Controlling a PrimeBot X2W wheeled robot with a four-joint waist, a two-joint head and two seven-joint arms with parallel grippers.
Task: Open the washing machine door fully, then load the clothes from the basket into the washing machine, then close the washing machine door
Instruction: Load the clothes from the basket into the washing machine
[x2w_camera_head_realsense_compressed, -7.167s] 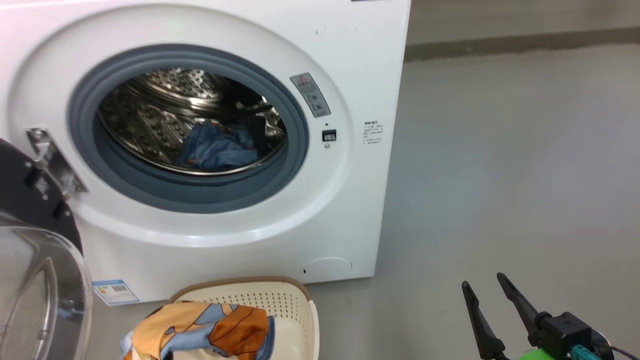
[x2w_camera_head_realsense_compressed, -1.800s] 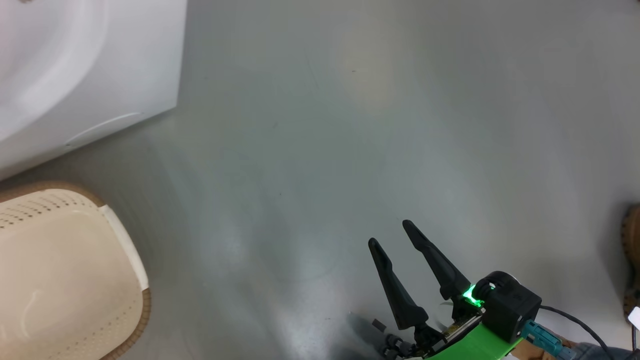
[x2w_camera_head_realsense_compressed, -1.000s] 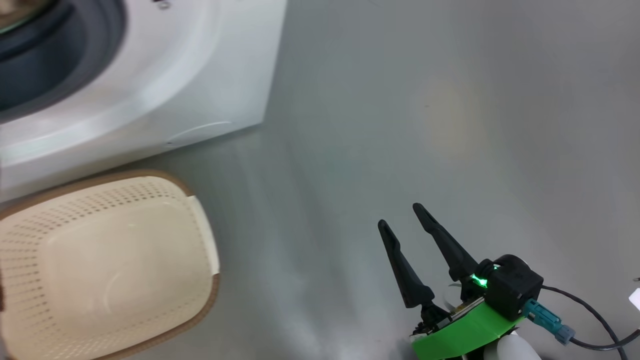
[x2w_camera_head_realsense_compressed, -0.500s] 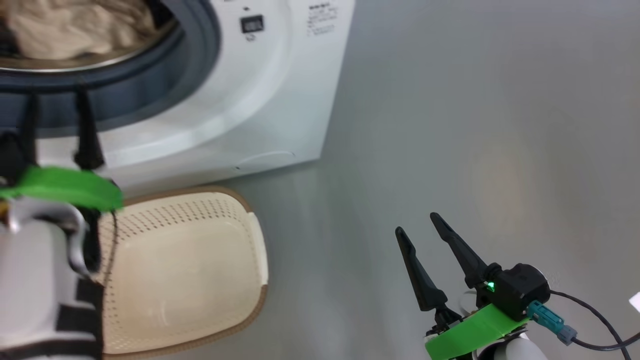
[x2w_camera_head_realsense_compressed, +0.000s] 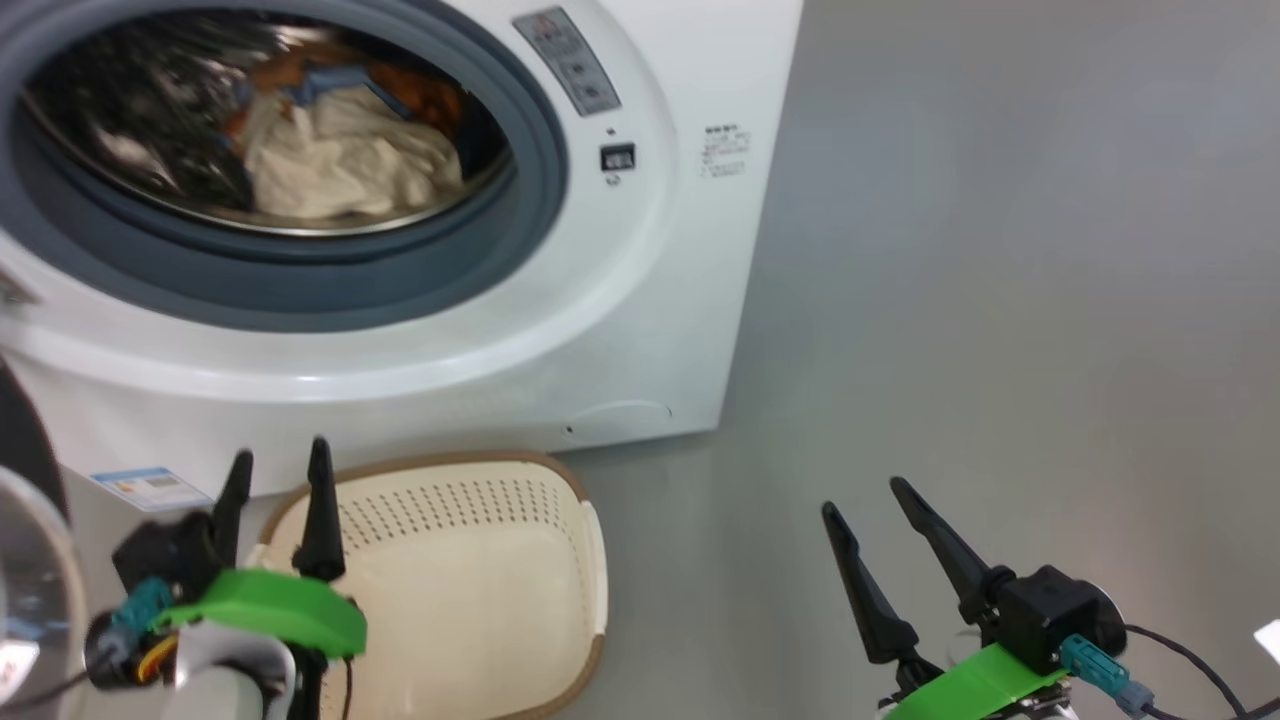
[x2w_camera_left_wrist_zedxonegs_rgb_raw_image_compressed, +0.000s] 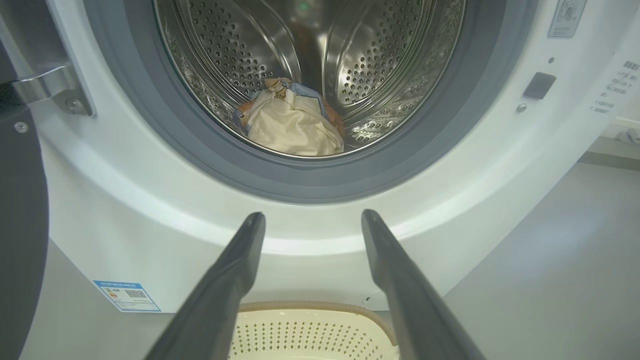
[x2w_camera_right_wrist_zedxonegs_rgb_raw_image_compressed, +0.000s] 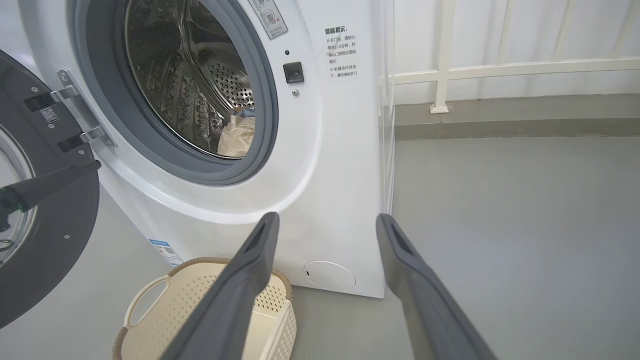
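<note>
1. Washing machine (x2w_camera_head_realsense_compressed: 660, 300): stands on the grey floor (x2w_camera_head_realsense_compressed: 1000, 300). The door (x2w_camera_right_wrist_zedxonegs_rgb_raw_image_compressed: 55, 235) is swung open on the machine's left. The right wrist view shows its black face and the metal hinge (x2w_camera_right_wrist_zedxonegs_rgb_raw_image_compressed: 80, 115). The head view catches just a dark edge and some of the glass window.

2. Clothes (x2w_camera_left_wrist_zedxonegs_rgb_raw_image_compressed: 292, 122): one bundle, cream with orange and blue patches, lies at the bottom of the steel drum (x2w_camera_left_wrist_zedxonegs_rgb_raw_image_compressed: 390, 60), behind the grey gasket (x2w_camera_head_realsense_compressed: 540, 200). The left wrist view looks straight in and shows the whole bundle. The right wrist view sees it at a slant, partly hidden by the gasket.

3. Basket (x2w_camera_head_realsense_compressed: 590, 560): stands on the floor directly in front of the machine, below the opening, with its inner bottom exposed. The right wrist view shows one white handle (x2w_camera_right_wrist_zedxonegs_rgb_raw_image_compressed: 145, 295) and the round lower cap (x2w_camera_right_wrist_zedxonegs_rgb_raw_image_compressed: 330, 275) just beyond the basket.

4. Left gripper (x2w_camera_head_realsense_compressed: 281, 448): jaws open and holding nothing, above the basket's left rim, fingers pointing at the machine front. Its own view places the blue label (x2w_camera_left_wrist_zedxonegs_rgb_raw_image_compressed: 127, 295) at lower left.

5. Right gripper (x2w_camera_head_realsense_compressed: 862, 495): jaws open and holding nothing, over bare floor, well apart from the basket. Its own view adds a white railing (x2w_camera_right_wrist_zedxonegs_rgb_raw_image_compressed: 500, 67) behind the machine.
</note>
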